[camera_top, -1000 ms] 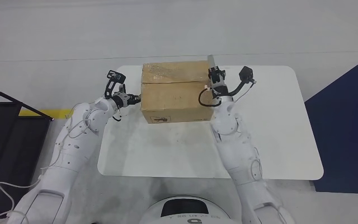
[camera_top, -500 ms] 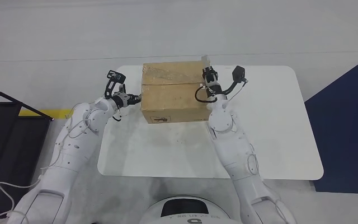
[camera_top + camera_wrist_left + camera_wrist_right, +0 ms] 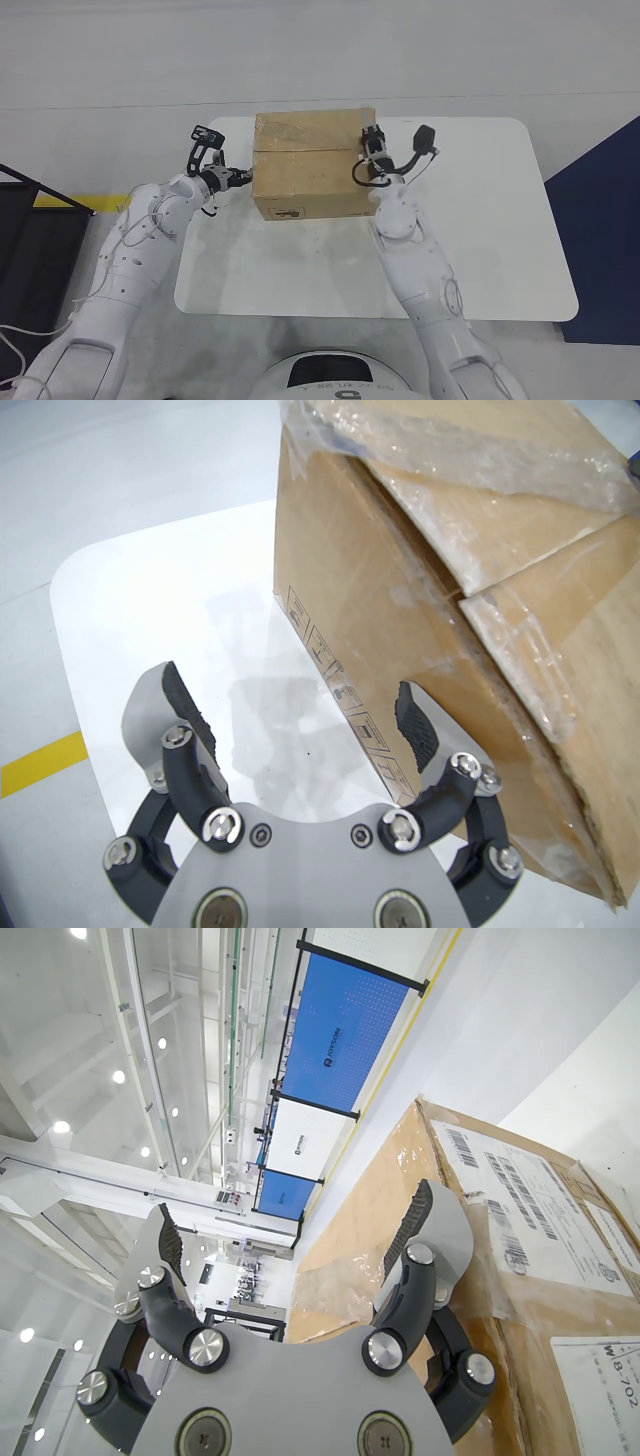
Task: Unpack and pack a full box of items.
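Observation:
A brown cardboard box (image 3: pixel 315 165) stands at the back middle of the white table (image 3: pixel 480 240), its top flaps lying down with crinkled clear tape on them. My left gripper (image 3: pixel 243 178) is open at the box's left side, low by the table. In the left wrist view the left gripper (image 3: pixel 287 690) has one pad close to the box (image 3: pixel 400 575) wall with the printed symbols. My right gripper (image 3: pixel 372 135) is open over the box's right top edge. In the right wrist view the right gripper (image 3: pixel 295 1203) has one finger by the labelled box (image 3: pixel 525 1228) side.
The table's front half and right side are bare. A black frame (image 3: pixel 25 230) stands off the table's left, beside a yellow floor line (image 3: pixel 60 200). A dark blue panel (image 3: pixel 600 230) stands off the table's right edge.
The box's top flaps have stayed down. My right gripper moved left over the box's right edge. The left arm kept still.

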Tool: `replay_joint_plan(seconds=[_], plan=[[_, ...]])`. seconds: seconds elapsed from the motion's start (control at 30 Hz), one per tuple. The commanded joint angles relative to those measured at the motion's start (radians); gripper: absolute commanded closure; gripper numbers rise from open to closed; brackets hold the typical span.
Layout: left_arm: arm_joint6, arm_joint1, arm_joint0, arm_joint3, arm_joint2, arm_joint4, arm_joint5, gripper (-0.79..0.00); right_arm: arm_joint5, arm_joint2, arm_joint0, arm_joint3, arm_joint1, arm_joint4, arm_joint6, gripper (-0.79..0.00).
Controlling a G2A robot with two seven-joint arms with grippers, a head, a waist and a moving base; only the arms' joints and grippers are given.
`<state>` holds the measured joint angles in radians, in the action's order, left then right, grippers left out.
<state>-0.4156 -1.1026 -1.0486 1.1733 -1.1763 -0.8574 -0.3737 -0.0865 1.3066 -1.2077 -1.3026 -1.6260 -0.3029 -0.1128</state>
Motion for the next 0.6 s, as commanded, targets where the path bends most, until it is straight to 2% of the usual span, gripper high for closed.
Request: replay_joint_plan(seconds=[0.0,0.17,0.43,0.57], plan=[[0.000,0.000,0.000,0.000,0.000,0.000,0.000,-0.785,0.000,0.001,-0.001,-0.001,0.001,0.007,0.011,-0.785],[0.020,0.002,-0.018,0.047,-0.014,-0.004,0.008,-0.785,-0.001,0.002,-0.001,-0.004,0.003,0.018,0.032,-0.785],[0.042,0.014,-0.013,0.123,-0.097,0.010,0.052,-0.785,0.004,0.001,0.003,-0.020,0.009,0.014,0.069,-0.785],[-0.037,0.009,0.002,0.098,-0.130,0.181,0.094,-0.785,0.005,-0.004,0.008,-0.015,0.011,0.010,0.079,-0.785]])
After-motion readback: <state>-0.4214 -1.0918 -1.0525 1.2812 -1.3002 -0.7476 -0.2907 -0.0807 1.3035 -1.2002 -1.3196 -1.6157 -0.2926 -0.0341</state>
